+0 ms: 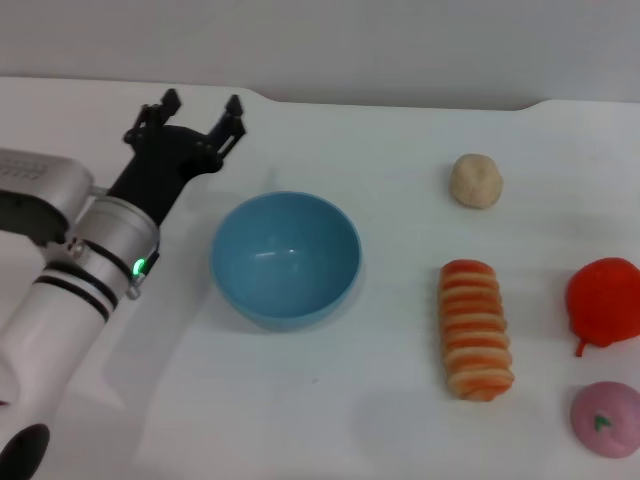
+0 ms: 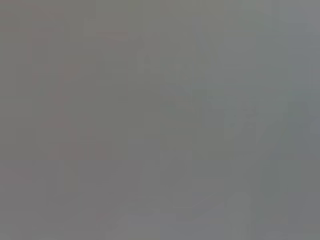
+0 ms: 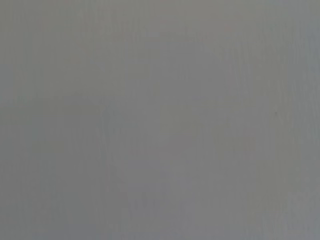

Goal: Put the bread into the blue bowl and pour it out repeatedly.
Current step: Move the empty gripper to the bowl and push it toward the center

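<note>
Left arm: white cylindrical links, black bands, silver segment, green indicator light; black two-fingered left hand.

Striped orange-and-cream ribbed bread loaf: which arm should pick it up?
Probably right. The loaf lies on the robot's right of the glossy light-blue plastic bowl; the open left pincer hovers beyond the bowl's far-left side.
</note>
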`<state>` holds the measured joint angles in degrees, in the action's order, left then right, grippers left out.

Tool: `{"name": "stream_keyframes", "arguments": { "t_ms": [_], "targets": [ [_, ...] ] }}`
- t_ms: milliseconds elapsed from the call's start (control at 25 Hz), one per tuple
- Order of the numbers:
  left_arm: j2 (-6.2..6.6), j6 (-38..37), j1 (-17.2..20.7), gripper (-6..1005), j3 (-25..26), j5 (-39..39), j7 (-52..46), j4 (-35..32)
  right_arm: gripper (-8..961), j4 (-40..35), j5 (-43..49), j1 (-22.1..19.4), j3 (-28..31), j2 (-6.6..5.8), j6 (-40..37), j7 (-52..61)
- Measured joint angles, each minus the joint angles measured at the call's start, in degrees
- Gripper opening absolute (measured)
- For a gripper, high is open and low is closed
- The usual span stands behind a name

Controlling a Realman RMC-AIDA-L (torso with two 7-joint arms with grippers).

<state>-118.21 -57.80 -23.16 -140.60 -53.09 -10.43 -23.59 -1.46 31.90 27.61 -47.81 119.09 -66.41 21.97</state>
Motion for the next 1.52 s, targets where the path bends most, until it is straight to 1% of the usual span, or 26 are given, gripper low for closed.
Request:
{"name": "stream_keyframes", "arguments": {
  "t_ms": [120,280,400,560,680,720,760,800,880,960,1040,1080,1160,1240,1320,1400,1440,1520],
  "targets": [
    [0.10,1.13,-1.42,815,0.28,3.31,-0.26,-0.30,474,-0.39,0.00,0.06,0.06,0.00,0.06,0.00],
    [0.12,2.84,-3.46,815,1.24,3.97,-0.13,-0.06,475,-0.49,0.00,0.06,0.08,0.00,0.06,0.00],
    [0.06,2.84,-3.45,815,2.75,3.97,-0.02,0.12,475,-0.49,0.00,-0.21,0.09,0.00,0.06,0.00],
    [0.24,2.69,-3.23,814,3.52,4.34,0.01,-0.23,474,-0.47,0.00,-0.42,0.66,0.00,0.06,0.00],
    [0.54,4.37,-3.95,814,3.62,5.52,-0.32,-1.19,475,-0.48,0.00,-0.43,1.41,0.00,0.07,0.00],
    [0.92,7.12,-4.80,814,3.95,6.39,-0.59,-2.25,475,-0.49,0.00,-0.42,1.54,0.00,0.06,0.00],
    [2.24,16.71,-6.93,814,5.88,8.40,-0.68,-6.51,475,-0.53,0.00,-0.40,1.57,0.00,0.06,0.00],
    [2.47,18.34,-7.30,814,6.30,8.77,-0.67,-7.25,475,-0.56,0.00,-0.38,1.58,0.00,0.06,0.00],
    [3.49,28.90,-9.24,814,9.30,11.22,-0.68,-11.42,475,-0.57,0.00,-0.31,1.59,0.00,0.19,0.00],
    [3.99,41.63,-11.08,814,14.57,13.84,-0.60,-15.82,475,-0.58,0.00,-0.23,1.58,-0.03,0.78,0.00],
    [4.04,53.05,-12.12,814,20.10,16.12,0.11,-20.52,475,-0.62,0.00,-0.18,1.58,-0.03,1.54,0.00],
    [4.00,59.41,-12.41,814,23.26,17.31,1.01,-23.37,475,-0.64,0.00,-0.18,1.58,-0.04,1.91,0.00],
    [3.49,70.28,-12.57,814,29.20,18.92,4.54,-28.57,475,-0.66,0.00,-0.18,1.58,-0.05,2.32,0.00],
    [2.27,79.86,-12.34,814,35.28,19.43,10.45,-33.37,474,-0.66,0.00,-0.20,1.59,-0.06,2.54,0.00],
    [0.77,91.85,-12.12,814,42.52,19.30,18.18,-37.90,474,-0.66,0.00,-0.27,1.64,-0.08,2.58,0.00],
    [0.42,101.25,-12.45,814,46.93,18.50,22.09,-40.48,474,-0.67,0.00,-0.28,1.66,-0.08,2.61,0.00],
    [0.52,106.61,-13.03,814,49.07,17.98,22.92,-41.56,474,-0.66,0.00,-0.26,1.66,-0.09,2.65,0.00],
    [0.63,113.65,-13.86,813,52.16,17.80,23.50,-42.52,474,-0.69,0.00,-0.21,1.67,-0.10,2.94,0.00]
  ]
}}
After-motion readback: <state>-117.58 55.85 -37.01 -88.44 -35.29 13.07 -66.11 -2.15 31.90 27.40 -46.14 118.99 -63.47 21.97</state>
